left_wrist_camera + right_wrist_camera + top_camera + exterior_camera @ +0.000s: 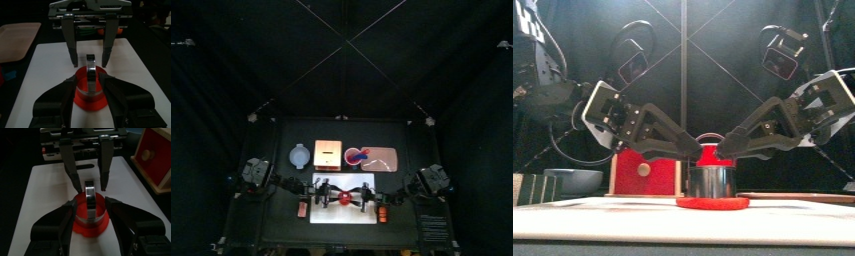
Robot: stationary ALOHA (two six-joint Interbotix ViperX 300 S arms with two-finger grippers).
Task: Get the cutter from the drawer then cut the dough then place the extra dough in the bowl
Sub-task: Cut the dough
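Cutter (711, 182) sits upright on dough (714, 203), left hand (691, 151) and right hand (731, 151) both open astride it; recommend pressing straight down evenly, without tilt.

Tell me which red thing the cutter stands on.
The flat red dough on the white board, right beneath the cutter. The red drawer front stands upright behind it.

left gripper (89, 80) — 2 jaws flanking the cutter (90, 75) on red dough (90, 101), white board (47, 70) beneath, right gripper (89, 64) opposite.
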